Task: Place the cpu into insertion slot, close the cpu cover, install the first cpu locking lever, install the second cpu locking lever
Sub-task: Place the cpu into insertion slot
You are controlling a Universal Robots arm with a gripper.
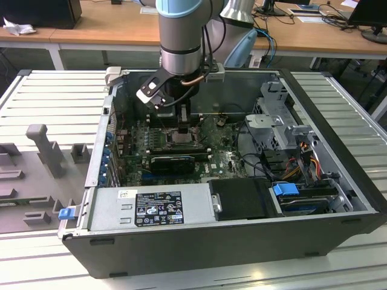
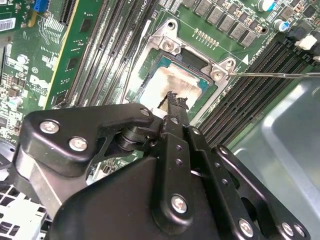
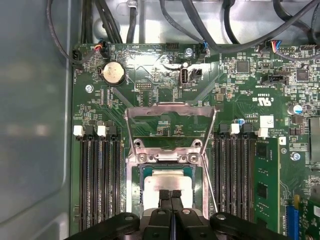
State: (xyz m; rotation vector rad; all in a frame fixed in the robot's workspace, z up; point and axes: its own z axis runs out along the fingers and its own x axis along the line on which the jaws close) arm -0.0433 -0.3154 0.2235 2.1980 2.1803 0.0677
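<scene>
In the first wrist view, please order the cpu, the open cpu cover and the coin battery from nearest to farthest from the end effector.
From the end effector:
1. cpu, in the socket, right at the tips.
2. cpu cover, swung open beyond the socket.
3. coin battery, farthest, past the cover and off to one side.

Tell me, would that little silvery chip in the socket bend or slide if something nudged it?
The cpu looks like a flat, metal-topped square, so it is probably stiff. It lies low inside the socket frame, so a nudge likely would not slide it. Its thinness suggests it is light.
</scene>
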